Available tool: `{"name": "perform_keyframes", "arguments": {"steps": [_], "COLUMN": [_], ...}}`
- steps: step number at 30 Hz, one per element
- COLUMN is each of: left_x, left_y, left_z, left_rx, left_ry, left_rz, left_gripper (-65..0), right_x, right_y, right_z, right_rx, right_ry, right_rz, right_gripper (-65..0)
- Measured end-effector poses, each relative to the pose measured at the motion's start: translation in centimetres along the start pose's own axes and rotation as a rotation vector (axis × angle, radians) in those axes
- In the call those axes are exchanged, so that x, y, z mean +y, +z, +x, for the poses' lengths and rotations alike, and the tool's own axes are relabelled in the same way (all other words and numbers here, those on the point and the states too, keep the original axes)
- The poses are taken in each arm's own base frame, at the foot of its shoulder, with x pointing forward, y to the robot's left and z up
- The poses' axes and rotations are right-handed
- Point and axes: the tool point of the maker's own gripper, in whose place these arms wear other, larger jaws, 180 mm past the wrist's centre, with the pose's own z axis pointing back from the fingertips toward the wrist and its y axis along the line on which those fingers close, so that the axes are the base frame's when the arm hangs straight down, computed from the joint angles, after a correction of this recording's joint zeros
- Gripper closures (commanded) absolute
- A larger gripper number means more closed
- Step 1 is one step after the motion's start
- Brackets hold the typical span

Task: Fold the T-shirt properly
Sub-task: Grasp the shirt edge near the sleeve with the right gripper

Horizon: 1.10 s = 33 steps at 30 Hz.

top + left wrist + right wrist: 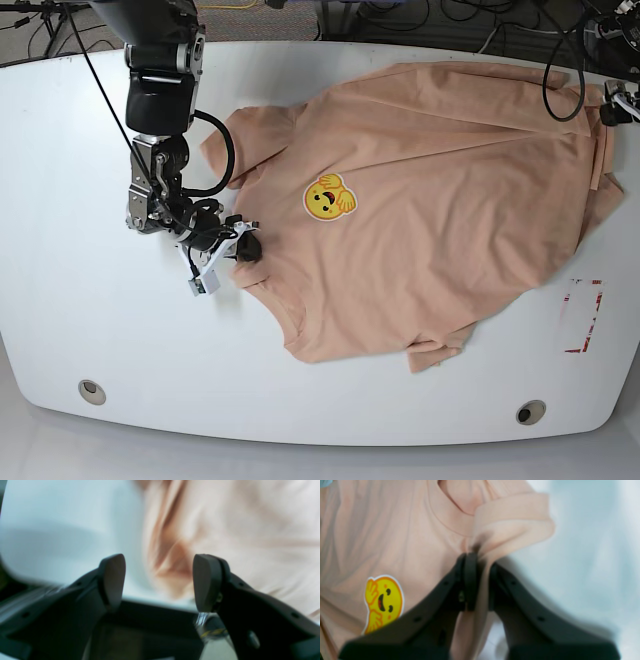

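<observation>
The soft peach-pink short-sleeved cotton T-shirt (430, 200) lies spread across the white table (60, 300), its yellow smiling-face print (328, 198) facing up. At the shirt's left edge by the collar, the right gripper (477, 562) is pinched closed on a bunched fold of fabric. At the far right edge, the left gripper (158, 580) hovers with its jaws wide apart, holding nothing.
</observation>
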Motion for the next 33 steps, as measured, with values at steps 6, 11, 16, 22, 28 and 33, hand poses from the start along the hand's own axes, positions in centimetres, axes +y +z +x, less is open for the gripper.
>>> {"name": "perform_keyframes", "arguments": {"steps": [6, 11, 16, 22, 28, 33], "left_x": [-1.0, -1.4, -2.1, -3.4, -5.1, -6.0], "left_y": [-1.0, -1.8, -3.0, -3.7, -4.4, -4.7], "left_z": [-1.7, -3.4, -5.0, -4.5, -3.9, -3.6], "left_rx": [0.03, 0.064, 0.114, 0.119, 0.092, 0.098], "left_ry": [0.028, 0.069, 0.093, 0.061, 0.047, 0.016], "left_rz": [-0.041, -0.069, -0.107, -0.145, -0.188, -0.208], "left_gripper": [-40.1, -40.1, -40.1, -40.1, -39.9, -34.9], "right_x": [0.1, 0.1, 0.1, 0.1, 0.1, 0.2], "right_y": [-0.1, -0.1, -0.1, -0.1, -0.1, -0.1], "right_z": [0.0, -0.1, -0.1, 0.0, -0.1, -0.1], "right_rx": [0.0, 0.001, 0.0, 0.0, 0.0, 0.0], "right_ry": [-0.001, -0.001, -0.001, -0.002, -0.002, -0.003], "right_rz": [0.002, 0.002, 0.002, 0.003, 0.004, 0.004], "right_gripper": [-7.1, -7.1, -7.1, -7.1, -7.1, -7.1]}}
